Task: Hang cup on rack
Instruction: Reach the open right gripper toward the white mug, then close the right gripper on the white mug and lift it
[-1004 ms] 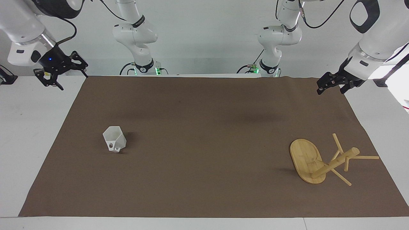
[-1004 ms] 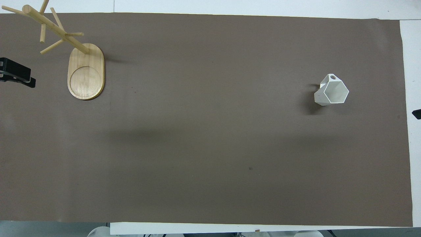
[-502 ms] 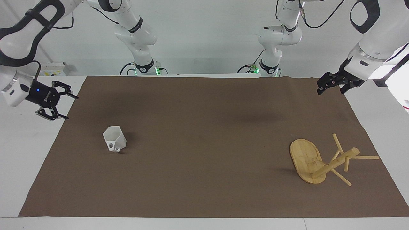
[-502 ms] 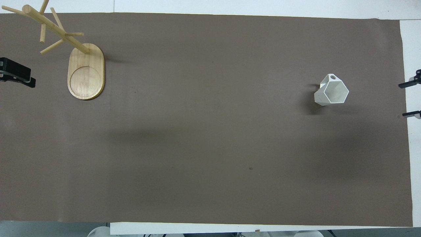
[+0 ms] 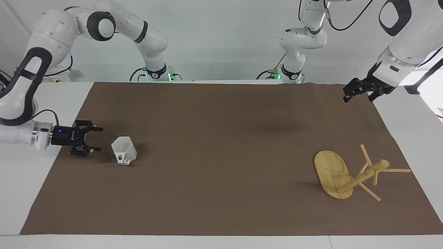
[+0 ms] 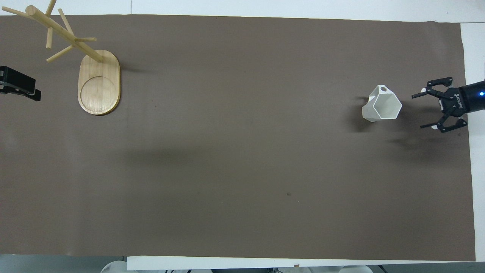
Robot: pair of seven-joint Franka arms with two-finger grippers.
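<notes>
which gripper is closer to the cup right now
Right. The right gripper is low beside the cup, at the right arm's end of the mat, fingers open, not touching. The left gripper waits over the mat's other end.

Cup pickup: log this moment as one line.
phase: approach | right gripper: open, beside cup, apart | left gripper: waits near rack | cup: upright on mat, not hung

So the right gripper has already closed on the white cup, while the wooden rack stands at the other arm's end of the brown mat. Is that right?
Not quite. In the facing view the right gripper is open and stops short of the cup, with a gap between them. The rack does stand at the left arm's end of the mat.
</notes>
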